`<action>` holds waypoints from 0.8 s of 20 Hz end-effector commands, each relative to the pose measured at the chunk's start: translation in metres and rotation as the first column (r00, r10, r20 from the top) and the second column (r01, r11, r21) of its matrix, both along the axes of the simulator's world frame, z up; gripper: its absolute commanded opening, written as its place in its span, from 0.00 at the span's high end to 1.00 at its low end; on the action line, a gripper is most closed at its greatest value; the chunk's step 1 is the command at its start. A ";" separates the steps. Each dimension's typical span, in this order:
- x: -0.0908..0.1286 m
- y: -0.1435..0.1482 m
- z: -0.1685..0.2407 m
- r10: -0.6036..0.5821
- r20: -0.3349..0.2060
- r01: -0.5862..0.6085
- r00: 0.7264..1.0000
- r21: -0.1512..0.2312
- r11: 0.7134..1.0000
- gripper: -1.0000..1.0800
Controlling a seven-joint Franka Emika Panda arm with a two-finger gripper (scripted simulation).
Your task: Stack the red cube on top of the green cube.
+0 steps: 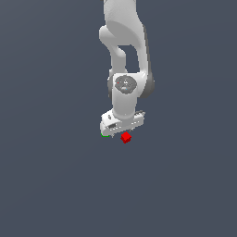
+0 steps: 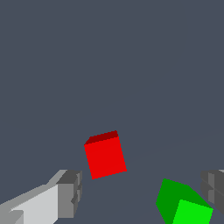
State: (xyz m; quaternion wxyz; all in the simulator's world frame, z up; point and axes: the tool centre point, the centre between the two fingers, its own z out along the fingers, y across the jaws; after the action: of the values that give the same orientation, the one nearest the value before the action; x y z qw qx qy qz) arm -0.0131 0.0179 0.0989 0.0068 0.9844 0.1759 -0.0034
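Observation:
The red cube lies on the dark floor, just below the white gripper in the exterior view. The green cube shows only as a thin sliver at the hand's edge on the exterior view's left; the rest is hidden by the hand. In the wrist view the red cube sits beyond and between the two grey fingers. The green cube lies close to the other finger. The gripper is open wide and holds nothing. The two cubes are apart.
The flat dark grey floor surrounds the cubes. The white arm rises above the gripper toward the top of the exterior view.

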 end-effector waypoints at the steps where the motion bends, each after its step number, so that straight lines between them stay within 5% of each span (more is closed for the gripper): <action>1: -0.003 0.007 -0.008 0.071 0.002 -0.071 0.997 0.005 0.997 0.04; 16: -0.016 0.025 -0.030 0.250 0.005 -0.250 0.968 0.016 0.968 0.04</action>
State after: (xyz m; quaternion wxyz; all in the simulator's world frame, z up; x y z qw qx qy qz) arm -0.0286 0.0423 0.0687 -0.0006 0.9549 0.2968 0.0000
